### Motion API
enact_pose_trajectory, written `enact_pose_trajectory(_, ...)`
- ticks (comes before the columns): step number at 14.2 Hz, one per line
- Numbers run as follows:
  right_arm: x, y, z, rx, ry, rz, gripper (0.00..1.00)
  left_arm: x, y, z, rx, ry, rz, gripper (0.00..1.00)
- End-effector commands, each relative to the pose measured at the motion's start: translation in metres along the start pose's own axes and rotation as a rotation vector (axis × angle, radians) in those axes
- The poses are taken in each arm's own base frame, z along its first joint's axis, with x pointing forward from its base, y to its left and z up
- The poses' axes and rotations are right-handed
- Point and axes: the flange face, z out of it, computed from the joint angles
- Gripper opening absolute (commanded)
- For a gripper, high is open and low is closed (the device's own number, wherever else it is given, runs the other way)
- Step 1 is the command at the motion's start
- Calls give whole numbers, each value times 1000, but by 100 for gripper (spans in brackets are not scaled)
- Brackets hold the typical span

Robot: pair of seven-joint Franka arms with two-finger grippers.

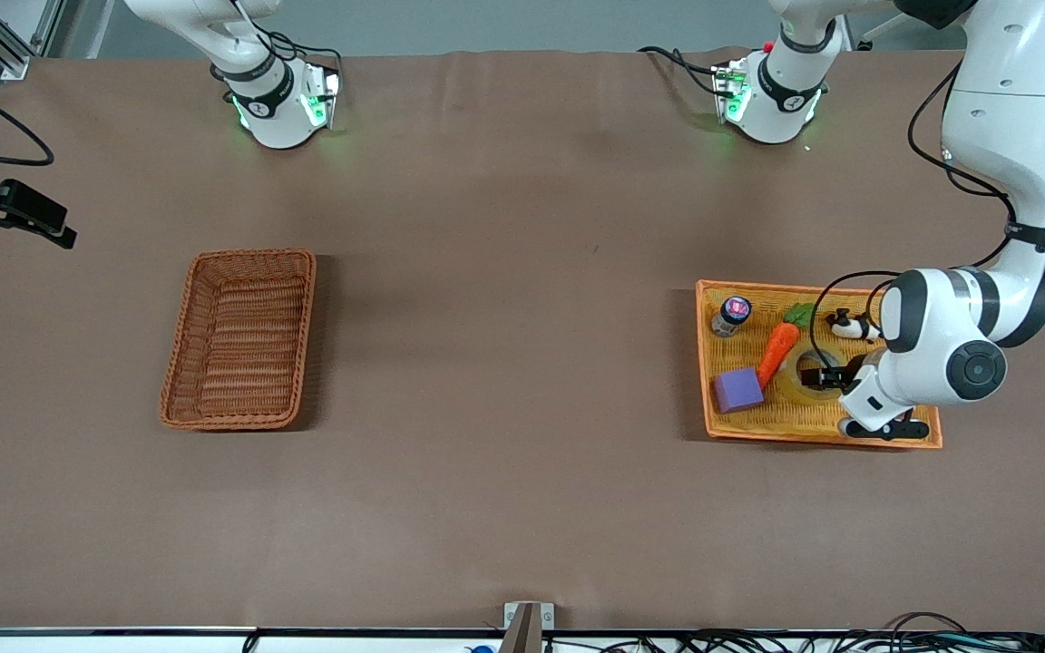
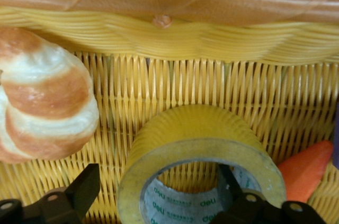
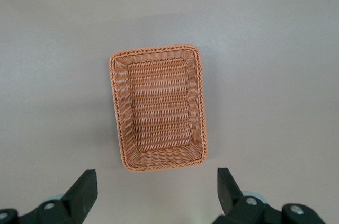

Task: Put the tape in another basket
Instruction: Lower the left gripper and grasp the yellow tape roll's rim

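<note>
Down in the flat yellow basket [image 1: 749, 432] at my left arm's end of the surface [image 1: 504, 363], my left gripper [image 2: 159, 200] sits at the tape [image 2: 198, 152], one finger [image 2: 85, 189] outside the roll and the other down in its hole, spread but not yet pinching the wall between them. I judge this the grasp step: next I need to press together on that wall, then lift straight up before travelling. Room is tight here: a bread roll [image 2: 45, 97] lies just beside my outer finger, a toy carrot [image 1: 776, 352] touches or nearly touches the tape, and a purple block [image 1: 737, 391] and a small jar [image 1: 732, 315] share the basket, whose raised rim I must clear. Between the baskets the surface looks open. My right gripper [image 3: 156, 195] waits, spread, high over the brown basket [image 1: 241, 337].
</note>
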Motion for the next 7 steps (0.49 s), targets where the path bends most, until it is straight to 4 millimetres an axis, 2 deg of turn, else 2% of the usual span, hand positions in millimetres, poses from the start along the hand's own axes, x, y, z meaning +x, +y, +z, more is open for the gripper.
enact_pose_trajectory(1,-8,0,-2,3,0,-8,100,-8,-2,3,13,12,20,53)
enact_pose_trajectory(3,-8,1,-2,3,0,-6,100,-7,-4,-1,15,19,19,22)
enact_pose_trajectory(5,-8,0,-2,3,0,-8,100,-7,-4,-20,20,50,18,1)
enact_pose_trajectory(6,-8,1,-2,3,0,-6,100,-8,-3,-29,23,57,16,0)
enact_pose_trajectory(7,-8,0,-2,3,1,-8,100,-11,-1,-49,27,77,16,0)
